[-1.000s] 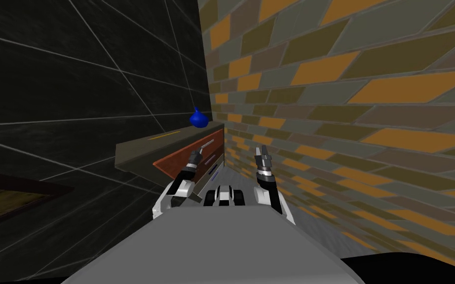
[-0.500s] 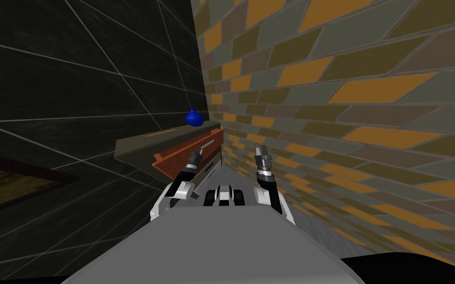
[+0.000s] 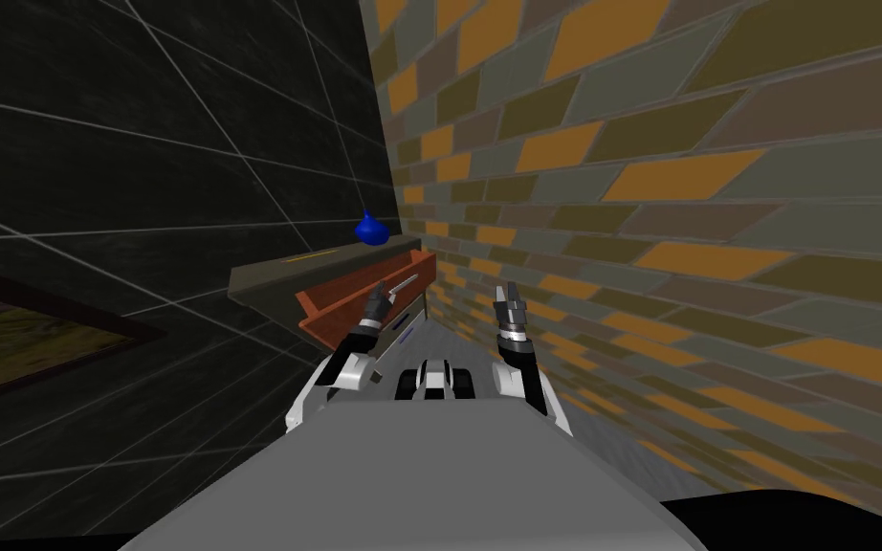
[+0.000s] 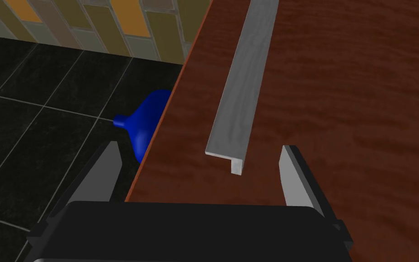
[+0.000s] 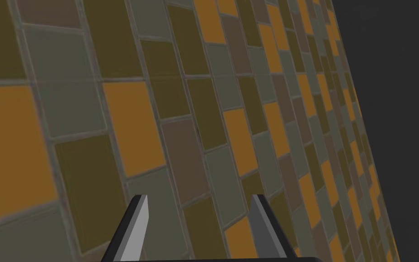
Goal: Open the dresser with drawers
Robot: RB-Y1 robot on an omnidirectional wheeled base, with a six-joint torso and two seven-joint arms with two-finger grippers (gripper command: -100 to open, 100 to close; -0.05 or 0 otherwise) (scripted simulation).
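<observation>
The dresser point(image 3: 276, 279) stands against the dark wall, with a grey-olive top. Its top drawer point(image 3: 353, 297), reddish-brown, is pulled out past the lower drawers. A grey bar handle point(image 3: 404, 284) runs along the drawer front point(image 4: 340, 113). My left gripper point(image 4: 199, 175) is open at the near end of the handle point(image 4: 242, 82); the bar's tip lies between the fingers and neither touches it. In the head view the left gripper point(image 3: 375, 298) overlaps the drawer front. My right gripper point(image 3: 509, 298) is raised beside the tiled wall, open point(image 5: 199, 227) and holding nothing.
A blue vase point(image 3: 370, 229) stands on the dresser top at its far end, and it also shows past the drawer's edge point(image 4: 142, 123). The multicoloured tiled wall point(image 3: 669, 191) runs close on the right. A framed picture point(image 3: 18, 335) hangs on the dark wall at left.
My left gripper has opened wide and let go of the handle. The top drawer has come out further. The head view has shifted slightly.
</observation>
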